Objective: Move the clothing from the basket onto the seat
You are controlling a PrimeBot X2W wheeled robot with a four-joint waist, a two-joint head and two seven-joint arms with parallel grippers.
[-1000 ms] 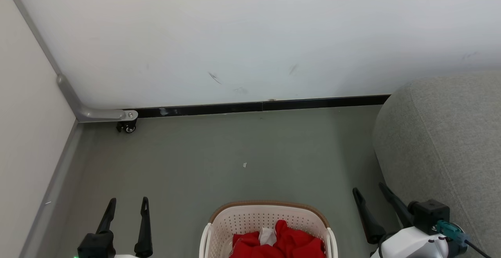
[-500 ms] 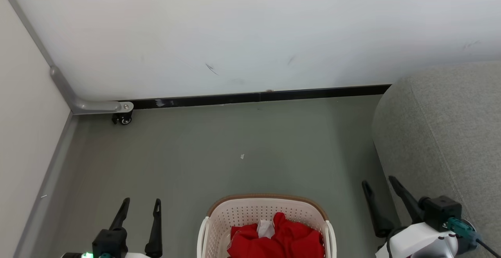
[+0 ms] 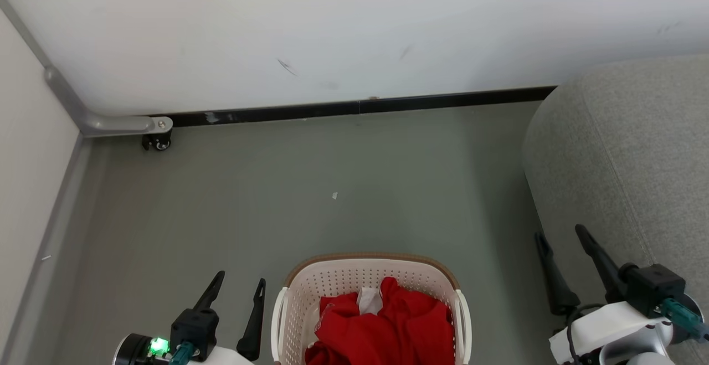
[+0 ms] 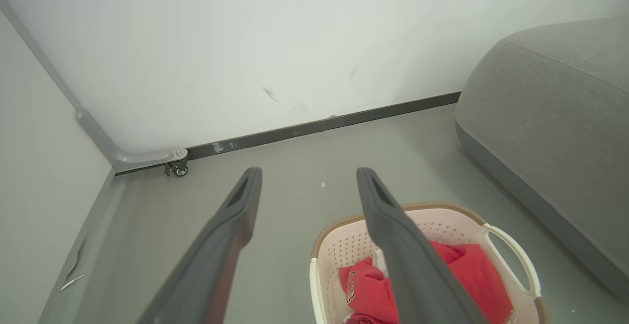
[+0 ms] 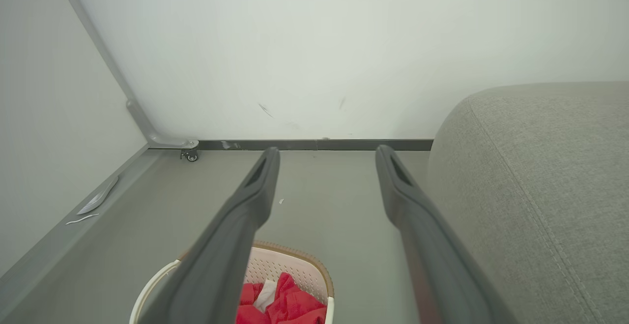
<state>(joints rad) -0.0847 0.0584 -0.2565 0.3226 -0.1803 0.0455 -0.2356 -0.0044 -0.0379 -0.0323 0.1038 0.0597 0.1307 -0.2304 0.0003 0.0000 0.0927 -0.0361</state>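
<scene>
On the grey floor (image 3: 249, 215) the basket (image 3: 376, 257) stands low in the head view, with the clothing (image 3: 388, 326) heaped inside it, red with a white patch. The seat (image 3: 626, 149) rises on the right, apart from the basket. The left tool (image 3: 241, 278) hovers near the basket's left side, fingers spread and empty. The right tool (image 3: 559, 231) hangs by the seat's edge, likewise spread and empty. A dark print (image 4: 352, 284) on one red fold is too small to read.

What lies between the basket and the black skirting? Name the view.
Between basket and skirting: grey floor, bare but for one small white scrap, in the head view.
</scene>
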